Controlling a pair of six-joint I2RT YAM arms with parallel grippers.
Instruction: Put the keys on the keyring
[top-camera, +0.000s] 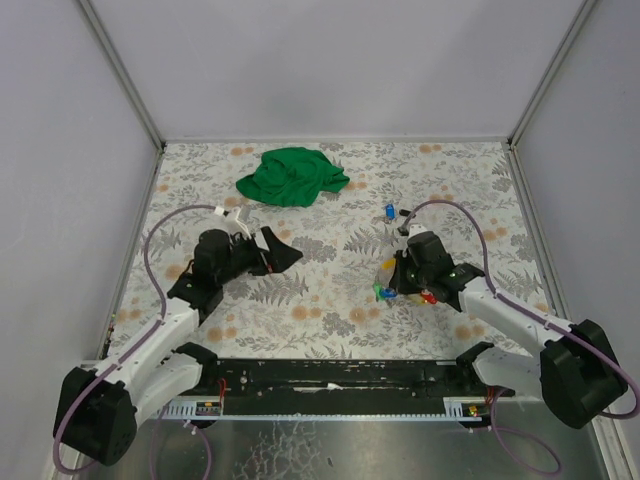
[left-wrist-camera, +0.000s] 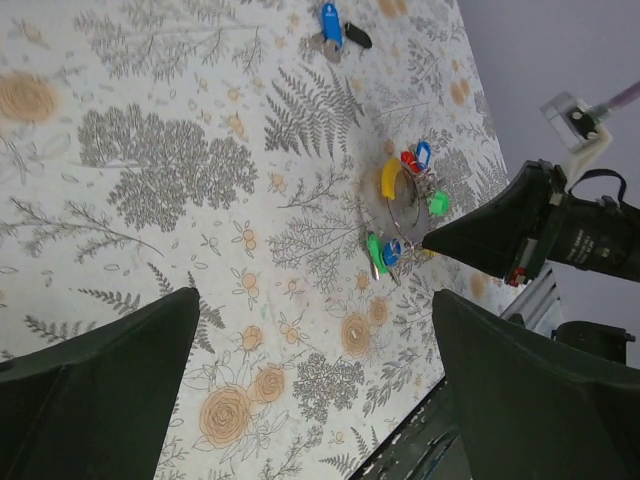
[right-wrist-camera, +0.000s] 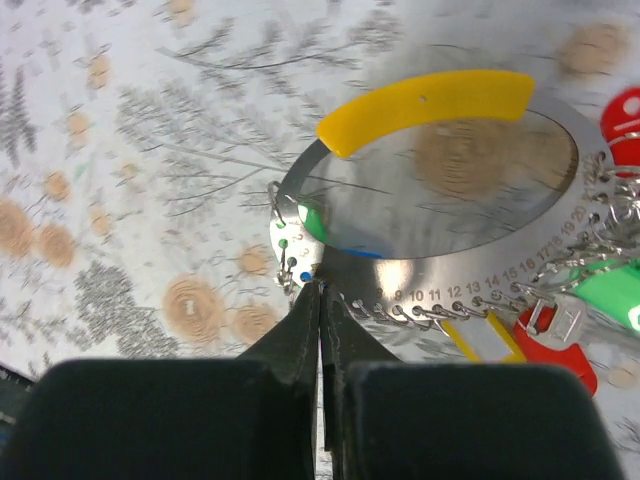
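The keyring (right-wrist-camera: 470, 272) is a flat metal ring with numbered holes, small wire clips and a yellow arc (right-wrist-camera: 430, 105). It lies on the flowered table at the right and also shows in the left wrist view (left-wrist-camera: 405, 195). Green (right-wrist-camera: 612, 295), red (right-wrist-camera: 556, 342) and yellow (right-wrist-camera: 478, 338) keys hang from its clips. My right gripper (right-wrist-camera: 322, 290) is shut, its tips pinching the ring's near rim by the low-numbered holes. A loose blue key (top-camera: 389, 211) lies beyond it, also in the left wrist view (left-wrist-camera: 331, 22). My left gripper (top-camera: 270, 242) is open and empty over the left middle of the table.
A crumpled green cloth (top-camera: 290, 177) lies at the back centre. Grey walls close in the table on three sides. A black rail (top-camera: 330, 375) runs along the near edge between the arm bases. A small dark piece (left-wrist-camera: 355, 36) lies beside the blue key.
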